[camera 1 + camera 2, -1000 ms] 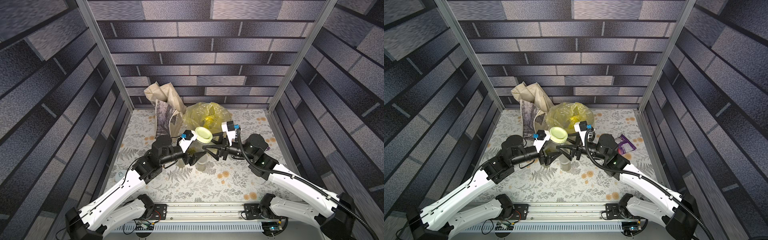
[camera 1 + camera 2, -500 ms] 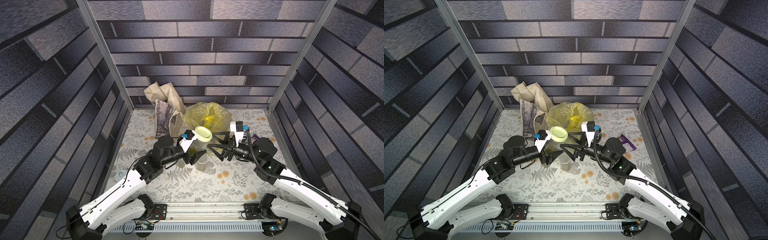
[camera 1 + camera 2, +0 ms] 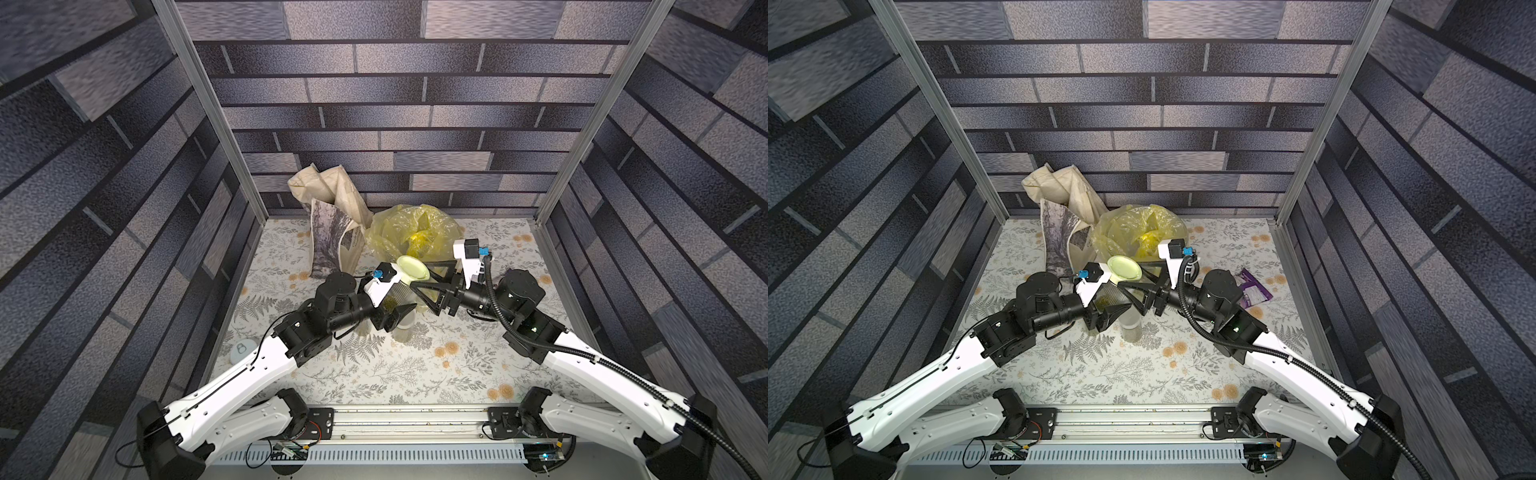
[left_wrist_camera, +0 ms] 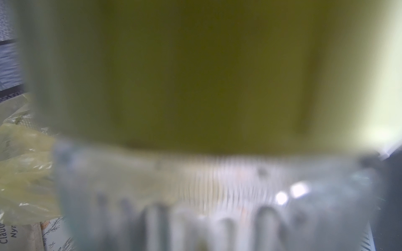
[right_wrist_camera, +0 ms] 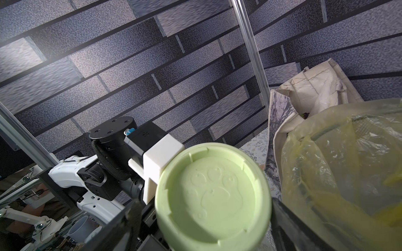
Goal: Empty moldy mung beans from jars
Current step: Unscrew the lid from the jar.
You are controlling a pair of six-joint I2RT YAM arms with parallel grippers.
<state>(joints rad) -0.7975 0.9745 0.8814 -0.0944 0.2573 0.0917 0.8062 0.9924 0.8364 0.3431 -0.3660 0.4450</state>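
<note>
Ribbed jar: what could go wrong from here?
The right tool stands open around the pale green lid; closing off-centre on the tilted ribbed jar may slip.
Twisting may spin the jar inside the left tool.
The jar hangs beside the yellow bag, not over it; once opened, mung beans could spill onto the table.
</note>
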